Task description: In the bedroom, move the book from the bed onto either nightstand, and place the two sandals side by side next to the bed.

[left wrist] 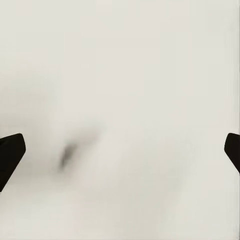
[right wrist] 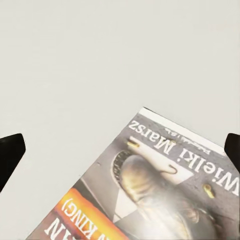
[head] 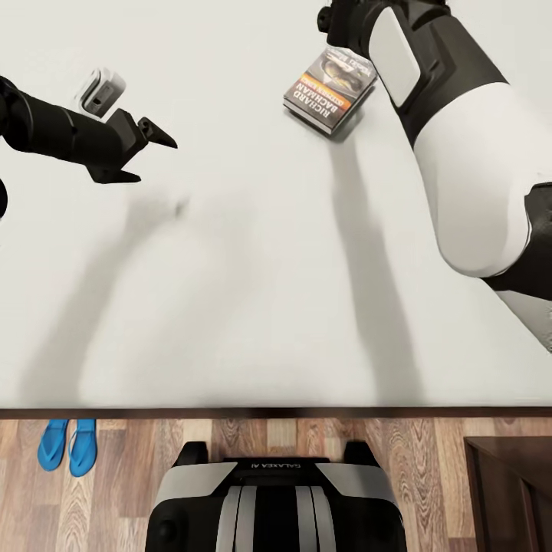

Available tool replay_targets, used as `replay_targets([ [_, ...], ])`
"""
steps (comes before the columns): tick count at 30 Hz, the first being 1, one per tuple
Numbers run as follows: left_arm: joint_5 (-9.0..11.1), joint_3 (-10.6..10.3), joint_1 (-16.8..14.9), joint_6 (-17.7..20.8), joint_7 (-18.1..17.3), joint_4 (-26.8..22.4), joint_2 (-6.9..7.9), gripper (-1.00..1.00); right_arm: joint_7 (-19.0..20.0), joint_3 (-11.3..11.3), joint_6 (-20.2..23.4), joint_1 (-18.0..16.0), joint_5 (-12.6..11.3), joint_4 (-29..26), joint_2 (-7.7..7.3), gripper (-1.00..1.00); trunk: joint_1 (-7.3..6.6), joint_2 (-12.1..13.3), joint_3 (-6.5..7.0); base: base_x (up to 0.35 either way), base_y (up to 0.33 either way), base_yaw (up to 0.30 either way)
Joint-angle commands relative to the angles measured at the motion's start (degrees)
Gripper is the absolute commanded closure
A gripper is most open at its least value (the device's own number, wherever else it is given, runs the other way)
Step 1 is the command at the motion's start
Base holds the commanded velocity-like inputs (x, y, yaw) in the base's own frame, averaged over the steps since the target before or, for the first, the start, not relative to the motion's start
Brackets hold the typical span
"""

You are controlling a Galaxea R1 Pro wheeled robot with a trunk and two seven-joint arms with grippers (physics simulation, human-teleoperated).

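The book [head: 330,92] lies flat on the white mattress of the bed [head: 230,307], far from its front edge; its dark cover with an orange band faces up. My right gripper [right wrist: 121,150] hovers open over the book [right wrist: 160,190], one dark fingertip at each side. In the head view the right arm [head: 460,153] reaches over the bed to the book's far end. My left gripper [head: 153,159] hangs open over bare mattress to the left, nothing between its fingers [left wrist: 10,155]. Two blue sandals [head: 67,446] lie side by side on the floor by the bed's front edge.
The bed's dark wooden frame [head: 276,412] runs along the mattress front edge. A wooden floor [head: 123,491] lies below it, with my base [head: 276,506] in the middle. The corner of a dark brown nightstand [head: 510,491] stands at the lower right.
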Motion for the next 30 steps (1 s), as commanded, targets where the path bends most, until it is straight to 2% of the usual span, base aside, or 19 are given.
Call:
replay_targets([
  [1, 0.25, -0.08, -0.06, 0.5, 0.4, -0.02, 0.04, -1.0, -0.33, -0.08, 0.2, 0.34, -0.61, -0.01, 0.03, -1.0, 0.03, -0.01, -0.02, 0.247, 0.0, 0.0],
  [12, 0.31, -0.27, -0.06, 0.52, 0.39, -0.03, 0.05, -1.0, -0.39, -0.57, 0.1, 2.17, -1.17, 2.89, 0.03, -1.0, 0.03, -0.01, -0.02, 0.087, 0.0, 0.0],
  [14, 0.34, -0.25, -0.06, 0.51, 0.33, -0.02, 0.02, -1.0, -0.37, -1.92, -0.07, 2.24, -1.97, 4.48, -2.17, -1.0, 0.03, -0.01, -0.02, 0.017, 0.0, 0.0],
  [18, 0.33, -0.16, -0.2, 0.5, 0.36, 0.03, -0.06, -1.0, -0.36, -4.1, -1.99, 1.9, -2.89, 5.14, -3.69, -1.0, 0.03, -0.01, -0.02, 0.016, 0.0, 0.0],
  [30, 0.11, -0.45, -0.18, 0.5, 0.38, -0.01, -0.12, -1.0, -0.27, -5.11, -3.48, 1.6, -3.13, 4.66, -4.34, -1.0, 0.03, -0.01, -0.02, 0.132, 0.0, 0.0],
])
